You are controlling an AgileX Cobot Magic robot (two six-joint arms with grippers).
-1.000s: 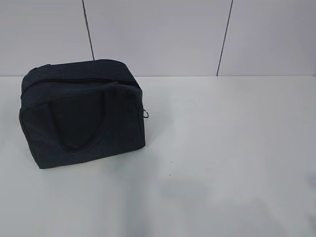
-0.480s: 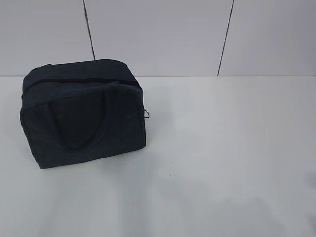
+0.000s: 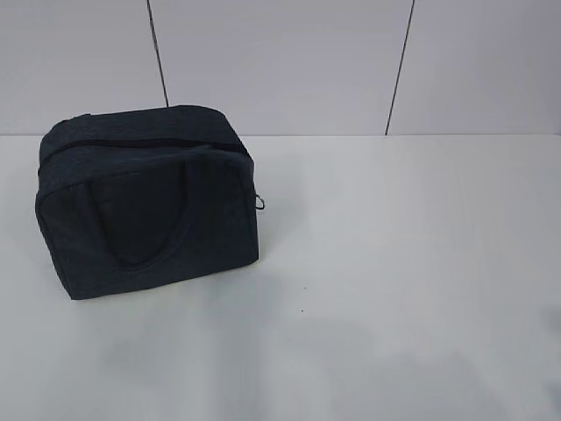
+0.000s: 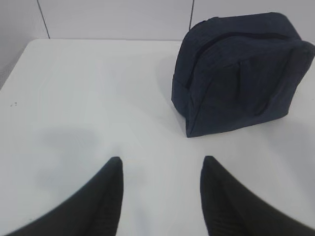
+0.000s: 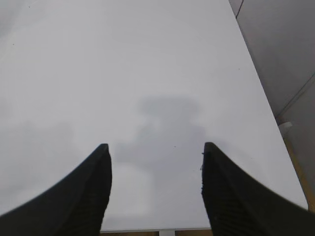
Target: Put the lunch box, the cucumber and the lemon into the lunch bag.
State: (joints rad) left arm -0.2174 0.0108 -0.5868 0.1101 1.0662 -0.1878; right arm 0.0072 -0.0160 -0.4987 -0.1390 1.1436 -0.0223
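Note:
The dark navy lunch bag (image 3: 145, 202) stands upright on the left of the white table, zipper shut along its top, a loop handle lying against its front, a silver ring pull (image 3: 260, 203) at its right end. The left wrist view shows the lunch bag (image 4: 236, 73) at the upper right. My left gripper (image 4: 160, 164) hovers open over bare table, short of the bag, nothing between its fingers. My right gripper (image 5: 155, 150) is open over bare table near the right edge. Neither gripper shows in the exterior view. The lunch box, the cucumber and the lemon are out of view.
The white table (image 3: 394, 263) runs back to a pale panelled wall (image 3: 280, 61). Its right edge (image 5: 261, 93) shows in the right wrist view, with floor beyond. Soft arm shadows lie on the table's front part.

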